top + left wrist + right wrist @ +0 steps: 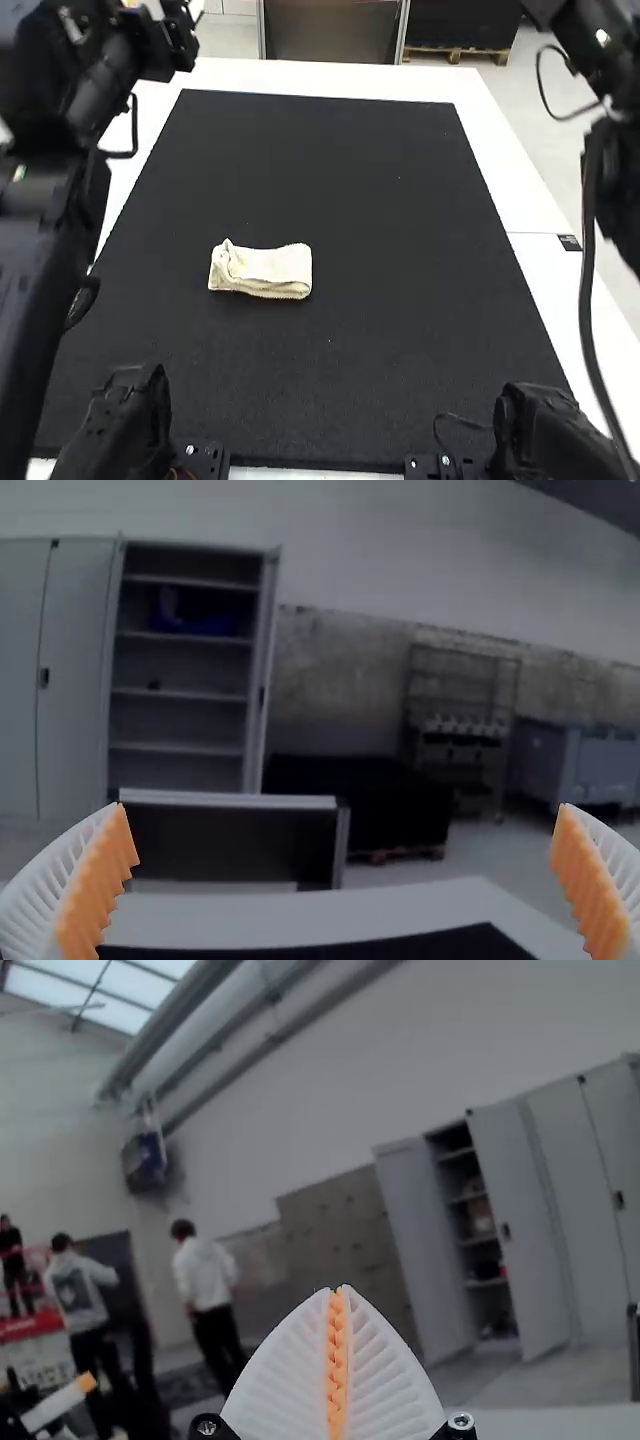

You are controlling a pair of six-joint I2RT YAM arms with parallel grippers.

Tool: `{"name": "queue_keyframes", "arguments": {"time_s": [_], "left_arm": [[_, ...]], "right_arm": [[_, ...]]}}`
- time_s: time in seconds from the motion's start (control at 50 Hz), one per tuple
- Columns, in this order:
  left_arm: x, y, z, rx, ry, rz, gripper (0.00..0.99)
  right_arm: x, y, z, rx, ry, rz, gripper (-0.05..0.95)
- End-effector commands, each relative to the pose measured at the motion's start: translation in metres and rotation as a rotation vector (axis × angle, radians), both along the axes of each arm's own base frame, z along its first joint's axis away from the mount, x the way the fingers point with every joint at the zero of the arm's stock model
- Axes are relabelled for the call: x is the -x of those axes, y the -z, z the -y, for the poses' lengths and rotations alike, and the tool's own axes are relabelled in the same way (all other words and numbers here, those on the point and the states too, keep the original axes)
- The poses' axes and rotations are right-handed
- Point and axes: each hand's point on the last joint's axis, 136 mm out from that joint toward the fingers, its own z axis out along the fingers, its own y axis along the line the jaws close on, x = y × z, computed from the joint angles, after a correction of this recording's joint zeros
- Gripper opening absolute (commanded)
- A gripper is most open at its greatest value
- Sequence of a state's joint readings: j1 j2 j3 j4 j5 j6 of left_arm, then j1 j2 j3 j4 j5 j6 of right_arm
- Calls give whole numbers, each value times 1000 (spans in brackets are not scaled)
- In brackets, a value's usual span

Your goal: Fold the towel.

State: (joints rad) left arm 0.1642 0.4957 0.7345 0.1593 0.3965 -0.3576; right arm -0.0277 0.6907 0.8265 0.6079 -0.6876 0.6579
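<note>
Black mat (320,370), cream towel (268,267), seemingly folded, long axis left to right

The towel (275,264) is matt cloth with a slightly rough weave; the mat (320,180) looks matt and fabric-like, the table (515,195) smooth. The white fingers (52,872) look like ribbed plastic, their orange pads (106,868) matt and ridged.

An industrial hall or workshop is indicated by its fittings. Beyond the left gripper (343,815), an open shelved cabinet (182,694), a metal rack (460,739) and a loaded wooden pallet (382,857) are seen. Beyond the right gripper (338,1290), tall cabinets (520,1210) are seen; high above it, large pipes (180,1035) are overlooked by roof glazing (130,1005).
</note>
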Motion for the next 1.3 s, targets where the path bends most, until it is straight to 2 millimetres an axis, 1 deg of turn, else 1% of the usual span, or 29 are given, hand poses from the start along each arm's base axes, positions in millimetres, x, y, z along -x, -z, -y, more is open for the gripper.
{"name": "queue_keyframes", "arguments": {"time_s": [0.0, 0.1, 0.18, 0.34, 0.4, 0.46, 0.52, 0.56, 0.6, 0.62, 0.66, 0.68, 0.72, 0.74, 0.76, 0.8, 0.82, 0.88, 0.94, 0.98, 1.02, 1.1, 1.14, 1.2, 1.24, 1.28], "left_arm": [[13, 5, -3, 59, 2, 19, 962], [26, 10, -4, 51, -12, 60, 956], [37, 14, -3, 51, -15, 92, 956], [80, 7, 2, 14, -43, 236, 954], [92, 11, 3, 4, -58, 266, 954], [96, 18, 2, 5, -72, 271, 954], [85, 31, -2, 6, -85, 217, 956], [82, 35, -4, -11, -104, 207, 956], [77, 41, -8, -37, -138, 188, 956], [76, 44, -8, -54, -147, 183, 956], [71, 52, -10, -76, -165, 151, 956], [69, 55, -12, -81, -181, 142, 957], [66, 58, -15, -89, -198, 138, 959], [67, 56, -14, -97, -197, 153, 959], [70, 52, -12, -108, -193, 177, 959], [73, 48, -8, -131, -180, 202, 959], [74, 47, -5, -150, -170, 213, 959], [74, 48, -1, -212, -177, 235, 959], [70, 52, -3, -302, -227, 253, 959], [67, 58, -4, -359, -255, 264, 959], [64, 61, -3, -377, -256, 277, 959], [55, 78, 0, -409, -234, 277, 957], [50, 88, -1, -415, -238, 269, 957], [42, 99, -15, -387, -299, 248, 954], [38, 104, -38, -339, -423, 234, 918], [36, 113, -56, -327, -531, 215, 893]], "right_arm": [[22, 8, 3, -5, -6, 10, 10], [49, 16, 5, -7, 6, 57, 11], [62, 26, 3, -13, -5, 64, 11], [93, 39, -3, -9, -38, 125, 16], [109, 41, -5, -11, -42, 169, 21], [126, 39, -4, -13, -29, 228, 26], [144, 37, 0, -29, 11, 293, 46], [154, 37, 2, -25, 40, 325, 62], [159, 36, 5, -28, 77, 350, 92], [154, 37, 6, -19, 85, 335, 115], [141, 43, 8, -22, 96, 270, 197], [136, 46, 9, -24, 106, 251, 262], [133, 45, 15, -33, 149, 264, 392], [132, 45, 16, -27, 171, 274, 484], [130, 44, 19, -21, 195, 283, 630], [127, 44, 23, -24, 232, 290, 825], [125, 44, 26, -25, 260, 297, 907], [119, 45, 35, 6, 361, 345, 921], [113, 50, 37, 59, 414, 369, 920], [104, 59, 40, 103, 469, 375, 920], [92, 69, 47, 137, 538, 373, 920], [68, 91, 64, 128, 640, 322, 920], [57, 108, 65, 217, 695, 327, 920], [45, 125, 67, 285, 733, 318, 920], [37, 137, 69, 303, 740, 295, 920], [29, 150, 72, 314, 757, 265, 920]]}}
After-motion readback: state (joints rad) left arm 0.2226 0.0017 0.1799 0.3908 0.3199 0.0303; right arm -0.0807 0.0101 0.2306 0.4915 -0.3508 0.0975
